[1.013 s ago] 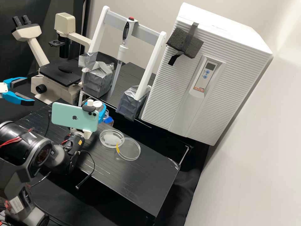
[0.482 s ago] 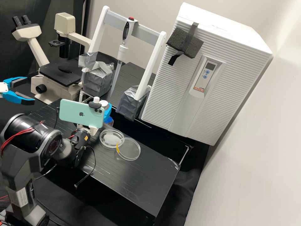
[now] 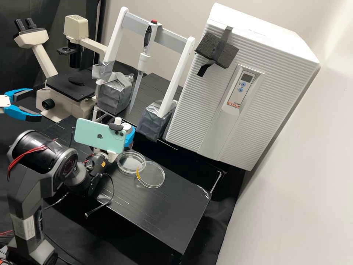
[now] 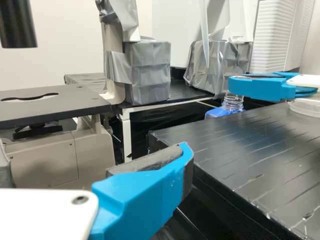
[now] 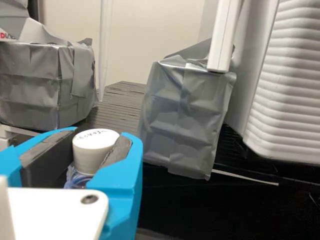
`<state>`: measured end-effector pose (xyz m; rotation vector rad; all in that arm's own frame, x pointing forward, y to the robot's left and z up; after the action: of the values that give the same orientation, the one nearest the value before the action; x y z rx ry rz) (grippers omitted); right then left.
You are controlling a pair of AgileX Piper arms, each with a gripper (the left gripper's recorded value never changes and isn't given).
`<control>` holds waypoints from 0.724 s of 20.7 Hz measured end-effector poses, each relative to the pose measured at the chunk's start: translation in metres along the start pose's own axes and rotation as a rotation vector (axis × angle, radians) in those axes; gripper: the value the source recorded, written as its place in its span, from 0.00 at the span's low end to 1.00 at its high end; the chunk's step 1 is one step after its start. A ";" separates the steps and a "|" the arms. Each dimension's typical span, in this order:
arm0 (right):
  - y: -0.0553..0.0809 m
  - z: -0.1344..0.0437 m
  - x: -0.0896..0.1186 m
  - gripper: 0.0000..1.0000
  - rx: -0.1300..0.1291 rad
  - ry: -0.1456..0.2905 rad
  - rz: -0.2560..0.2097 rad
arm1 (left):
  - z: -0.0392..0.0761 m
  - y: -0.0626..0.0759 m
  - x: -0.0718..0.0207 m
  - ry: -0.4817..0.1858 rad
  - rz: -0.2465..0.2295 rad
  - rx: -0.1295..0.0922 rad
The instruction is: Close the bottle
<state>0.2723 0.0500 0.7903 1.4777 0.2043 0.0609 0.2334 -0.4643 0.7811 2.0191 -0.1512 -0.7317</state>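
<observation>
The right gripper (image 5: 84,150) clamps the white cap (image 5: 95,142) between its 2 pads, directly over the clear bottle (image 4: 232,102) at the bench's (image 3: 158,209) back edge. The left gripper (image 3: 34,103) hangs open near the microscope (image 3: 62,92).

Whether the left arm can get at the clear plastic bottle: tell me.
Probably yes, from the side: the open left gripper faces the bottle's neck unobstructed, though the right gripper holds the round white cap right over it.

Dark grey arm (image 3: 27,191), red cables (image 3: 16,162), blue fingers (image 3: 22,111)
</observation>
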 end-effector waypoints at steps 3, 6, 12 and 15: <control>0.000 0.000 0.000 0.00 0.000 -0.002 -0.002 | -0.001 -0.001 0.0004 0.001 -0.005 -0.005; 0.000 0.000 0.000 0.00 0.000 -0.002 -0.002 | 0.000 -0.002 0.0008 -0.001 -0.005 -0.005; 0.000 -0.003 0.003 0.00 0.001 0.013 0.000 | 0.000 -0.001 0.0015 0.007 0.003 -0.012; -0.002 -0.004 0.003 0.00 0.001 0.013 -0.008 | 0.000 -0.001 0.0015 0.007 0.003 -0.012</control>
<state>0.2741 0.0542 0.7878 1.4777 0.2210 0.0640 0.2345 -0.4643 0.7797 2.0093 -0.1453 -0.7220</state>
